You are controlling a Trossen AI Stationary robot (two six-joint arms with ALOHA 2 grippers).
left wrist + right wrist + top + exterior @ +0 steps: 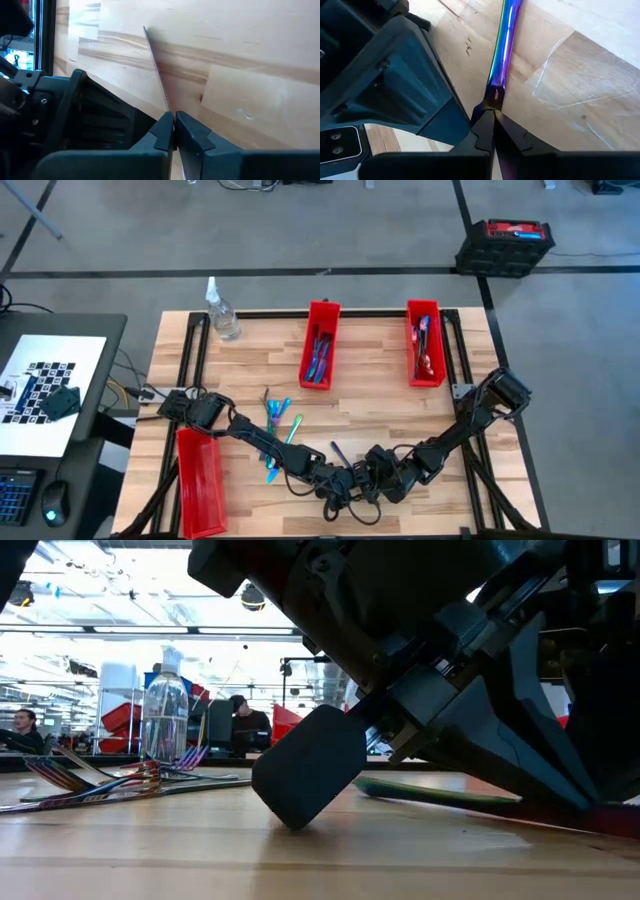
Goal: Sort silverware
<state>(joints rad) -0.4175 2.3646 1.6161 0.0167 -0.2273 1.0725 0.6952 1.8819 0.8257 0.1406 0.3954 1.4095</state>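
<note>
Between the two pincers lies one knife; the right pincer and left pincer both pinch it; two bins hold some silverware; more waits beside the left pincer.

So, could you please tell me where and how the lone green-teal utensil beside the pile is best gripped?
Take the green-teal utensil at mid-handle, coming straight down from above and pinching across its narrow width: it appears to lie flat on the table, slim, diagonal, and apart from the pile.

Two bins sit at the table's far edge, loose silverware nearer, left.
</note>
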